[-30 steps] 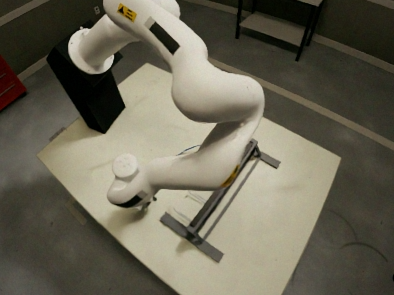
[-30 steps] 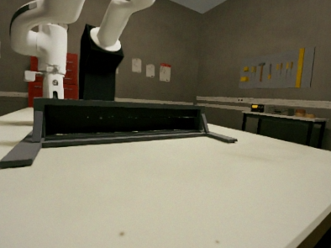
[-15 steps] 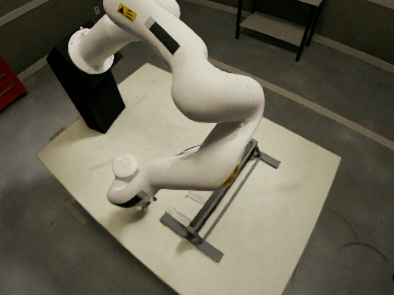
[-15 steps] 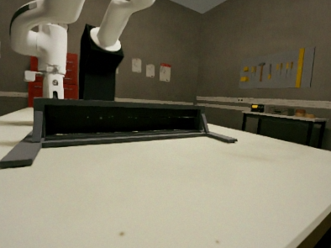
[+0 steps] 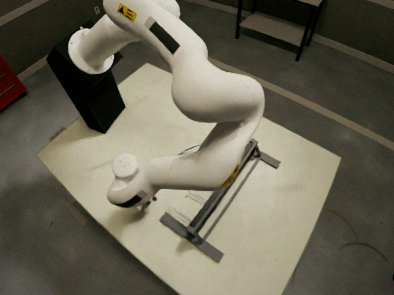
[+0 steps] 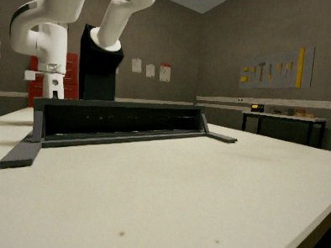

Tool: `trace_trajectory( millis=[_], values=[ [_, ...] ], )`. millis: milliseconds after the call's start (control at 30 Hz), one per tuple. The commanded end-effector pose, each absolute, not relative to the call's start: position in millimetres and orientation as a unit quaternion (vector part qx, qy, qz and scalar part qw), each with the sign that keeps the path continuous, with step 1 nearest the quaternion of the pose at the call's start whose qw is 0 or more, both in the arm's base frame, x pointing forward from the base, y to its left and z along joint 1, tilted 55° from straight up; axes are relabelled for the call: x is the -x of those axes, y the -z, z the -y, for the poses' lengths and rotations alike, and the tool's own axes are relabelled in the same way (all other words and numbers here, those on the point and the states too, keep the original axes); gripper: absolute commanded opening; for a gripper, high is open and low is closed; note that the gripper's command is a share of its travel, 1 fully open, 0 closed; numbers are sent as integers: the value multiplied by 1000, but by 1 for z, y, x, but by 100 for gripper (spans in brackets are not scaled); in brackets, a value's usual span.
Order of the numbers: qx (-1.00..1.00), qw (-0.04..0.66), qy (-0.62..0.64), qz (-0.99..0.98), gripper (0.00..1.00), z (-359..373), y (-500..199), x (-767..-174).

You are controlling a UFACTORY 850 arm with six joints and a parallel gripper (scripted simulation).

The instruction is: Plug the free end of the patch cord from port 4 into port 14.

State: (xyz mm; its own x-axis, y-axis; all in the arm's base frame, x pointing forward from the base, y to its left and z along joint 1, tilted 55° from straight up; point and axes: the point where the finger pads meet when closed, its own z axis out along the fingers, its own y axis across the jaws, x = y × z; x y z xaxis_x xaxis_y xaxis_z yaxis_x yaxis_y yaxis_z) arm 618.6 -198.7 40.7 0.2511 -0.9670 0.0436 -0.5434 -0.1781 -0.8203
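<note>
The grey rack (image 5: 225,189) stands upright on the pale mat, its long feet flat; the exterior view shows it from its back side (image 6: 118,118). My gripper (image 5: 149,202) points down close to the mat, in front of the rack near its left end. In the exterior view it (image 6: 55,93) drops behind the rack's top edge, so the fingertips are hidden. The fingers are open and clear of the patch cord's free end, which is too small to make out. A thin stretch of the cord (image 5: 187,150) shows beside my forearm. The ports are not readable.
My black pedestal (image 5: 92,86) (image 6: 98,66) stands at the mat's far corner. A dark table with a shelf (image 5: 282,9) stands off the mat. A red cabinet (image 5: 7,81) stands at the left wall. My arm arches over the rack.
</note>
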Motion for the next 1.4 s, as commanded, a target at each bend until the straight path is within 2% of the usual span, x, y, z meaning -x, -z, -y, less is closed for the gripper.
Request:
trace_trajectory(
  millis=[0, 1367],
  values=[
    [707, 354, 299, -534, 0, 199, -42, -617],
    [707, 354, 299, -534, 0, 209, -72, -574]
  ],
)
